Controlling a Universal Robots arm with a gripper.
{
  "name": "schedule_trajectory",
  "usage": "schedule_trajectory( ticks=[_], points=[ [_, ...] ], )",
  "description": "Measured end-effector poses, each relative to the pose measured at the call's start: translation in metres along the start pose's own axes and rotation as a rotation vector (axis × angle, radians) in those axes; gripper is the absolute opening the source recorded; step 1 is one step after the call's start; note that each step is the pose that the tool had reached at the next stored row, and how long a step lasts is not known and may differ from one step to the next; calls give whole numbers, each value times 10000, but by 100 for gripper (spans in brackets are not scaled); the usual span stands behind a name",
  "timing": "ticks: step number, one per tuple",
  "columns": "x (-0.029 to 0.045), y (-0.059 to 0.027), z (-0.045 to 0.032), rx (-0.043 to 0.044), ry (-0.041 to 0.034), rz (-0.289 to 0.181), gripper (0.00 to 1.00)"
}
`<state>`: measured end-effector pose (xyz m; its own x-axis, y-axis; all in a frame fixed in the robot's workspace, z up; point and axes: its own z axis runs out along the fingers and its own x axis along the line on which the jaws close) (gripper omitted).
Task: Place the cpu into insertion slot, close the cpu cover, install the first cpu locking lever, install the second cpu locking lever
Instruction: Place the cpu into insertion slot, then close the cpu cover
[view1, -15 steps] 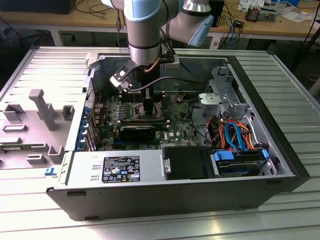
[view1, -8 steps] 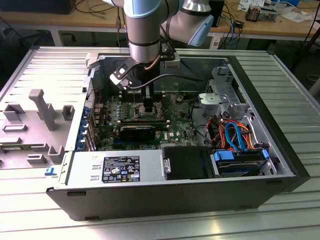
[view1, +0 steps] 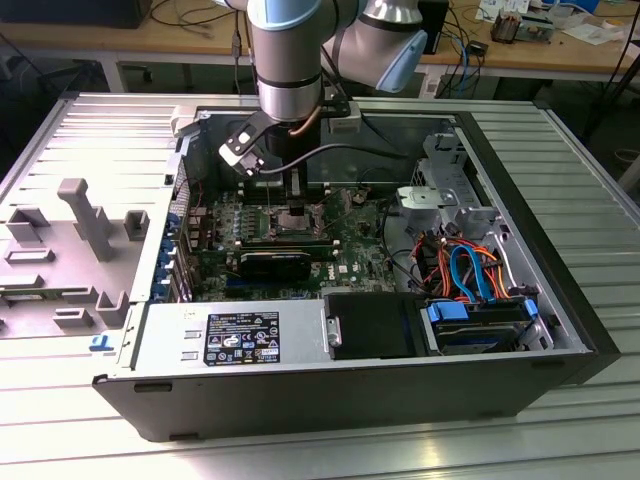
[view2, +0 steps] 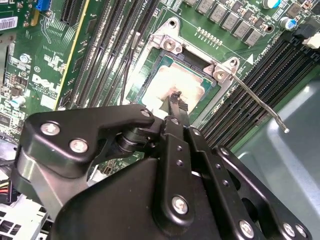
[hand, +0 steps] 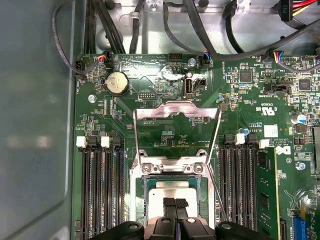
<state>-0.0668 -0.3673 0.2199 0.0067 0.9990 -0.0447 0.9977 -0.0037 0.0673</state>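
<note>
Claw (hand: 175, 203), tips together, over cpu (hand: 172, 189) inside insertion slot (hand: 146, 196) rim; cpu cover (hand: 177, 111) open, clear.

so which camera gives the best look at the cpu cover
The first wrist view: the cpu cover stands flipped open, whole frame and square window facing the camera. In the second wrist view it's at most a thin edge beside the insertion slot; in the exterior view it's too small under the arm to judge.

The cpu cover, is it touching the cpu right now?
Apart. In the first wrist view the cpu cover stands flipped open, clear of the seated cpu.
</note>
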Motion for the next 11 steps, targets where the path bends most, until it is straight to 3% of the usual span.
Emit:
schedule_trajectory(
  ticks=[11],
  points=[
    [1,2,-1,0,1,-1,11]
  ],
)
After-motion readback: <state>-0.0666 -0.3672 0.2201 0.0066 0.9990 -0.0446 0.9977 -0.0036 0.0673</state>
